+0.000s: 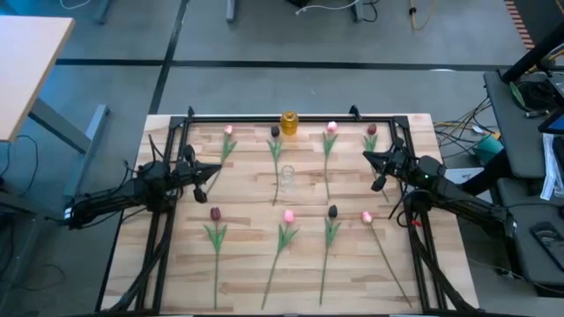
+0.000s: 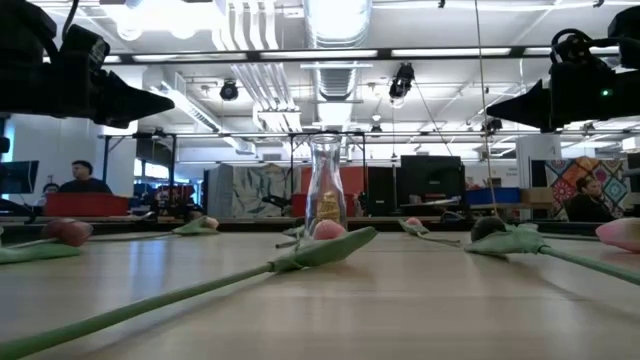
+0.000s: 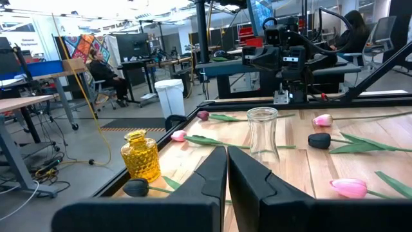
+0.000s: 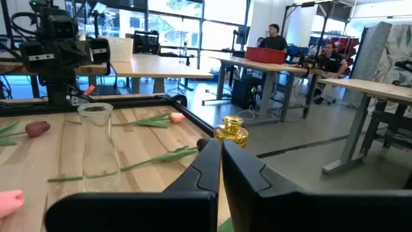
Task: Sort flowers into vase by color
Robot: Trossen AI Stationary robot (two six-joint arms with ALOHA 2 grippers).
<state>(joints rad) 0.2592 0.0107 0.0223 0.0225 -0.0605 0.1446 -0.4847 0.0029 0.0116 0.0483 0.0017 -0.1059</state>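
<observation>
Eight tulips lie flat on the wooden table in two rows. The far row has a pink head [image 1: 227,130], a dark head [image 1: 275,132], a pink head [image 1: 331,127] and a maroon head [image 1: 371,129]. The near row has a maroon head [image 1: 215,213], a pink head [image 1: 288,216], a dark head [image 1: 332,211] and a pink head [image 1: 367,217]. A clear glass vase [image 1: 286,179] stands upright mid-table, and a yellow glass vase [image 1: 288,121] stands at the far edge. My left gripper [image 3: 226,149] hovers shut at the left, above the table. My right gripper [image 4: 220,143] hovers shut at the right. Both point inward.
A black metal frame [image 1: 291,115] runs along the table's far edge and sides. Bare wood lies between the two rows around the clear vase [image 2: 325,195]. Beyond the table are desks, a white bin [image 3: 170,95] and seated people [image 4: 273,38].
</observation>
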